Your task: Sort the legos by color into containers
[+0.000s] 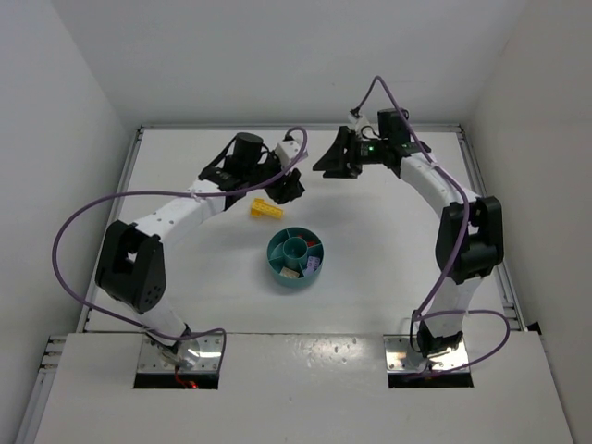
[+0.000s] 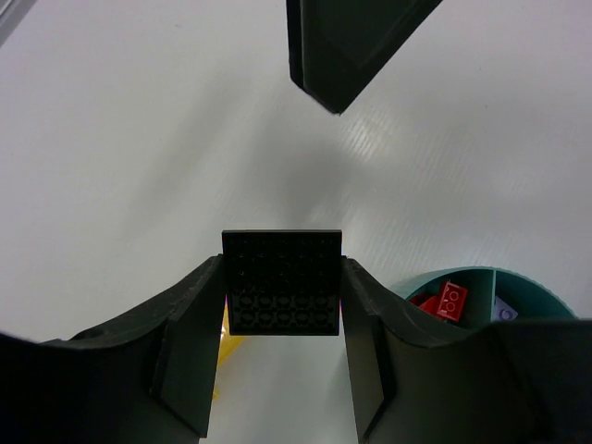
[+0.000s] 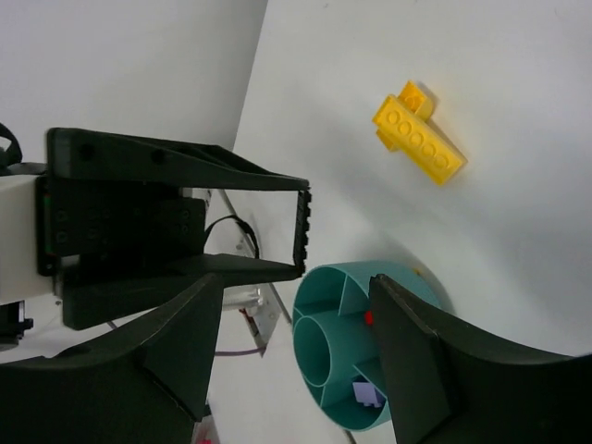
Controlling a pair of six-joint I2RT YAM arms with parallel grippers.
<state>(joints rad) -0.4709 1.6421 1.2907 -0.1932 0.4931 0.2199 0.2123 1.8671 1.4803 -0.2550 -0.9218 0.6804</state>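
My left gripper (image 2: 282, 266) is shut on a square black studded lego plate (image 2: 282, 289), clamped by its side edges above the table. The right wrist view shows that plate (image 3: 303, 231) edge-on. My right gripper (image 3: 296, 285) is open and holds nothing; it hovers facing the left gripper (image 1: 289, 185) from the right (image 1: 326, 163). A yellow lego (image 1: 265, 209) lies on the table beside the left gripper. The teal dish (image 1: 277, 263) sits at mid-table. Red legos (image 2: 450, 299) lie in one compartment, a purple one (image 3: 368, 393) in another, a beige one (image 1: 291, 272) in a third.
White walls close in the table at the back and on both sides. Purple cables loop off both arms. One dark finger (image 2: 356, 46) of the right gripper hangs at the top of the left wrist view.
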